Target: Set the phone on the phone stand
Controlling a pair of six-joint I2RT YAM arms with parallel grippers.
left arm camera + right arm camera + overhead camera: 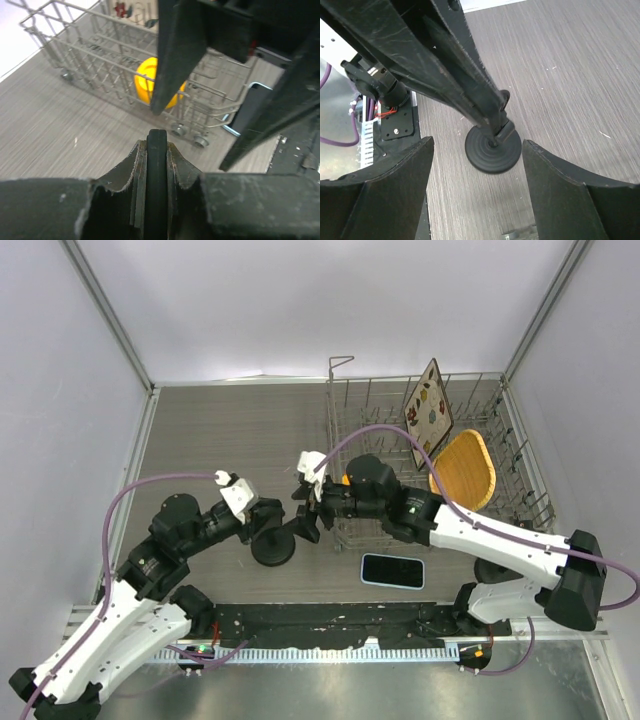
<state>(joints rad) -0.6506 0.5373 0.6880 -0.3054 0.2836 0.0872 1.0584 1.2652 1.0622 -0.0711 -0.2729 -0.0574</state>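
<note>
The phone (392, 570) lies flat on the table, dark screen up, in a light blue case; its edge shows in the left wrist view (252, 107). The black phone stand has a round base (273, 547) held above the table, left of the phone. My left gripper (266, 521) is shut on the stand's thin black upright part (156, 165). My right gripper (309, 520) is open just right of the stand. In the right wrist view, its fingertips (477, 145) point sideways toward the stand without touching it.
A wire dish rack (380, 400) stands at the back right. It holds a patterned plate (428, 412), an orange woven dish (465, 470) and a yellow cup (150, 82). The rack's near corner is close behind my right gripper. A black rail (330, 625) runs along the near edge.
</note>
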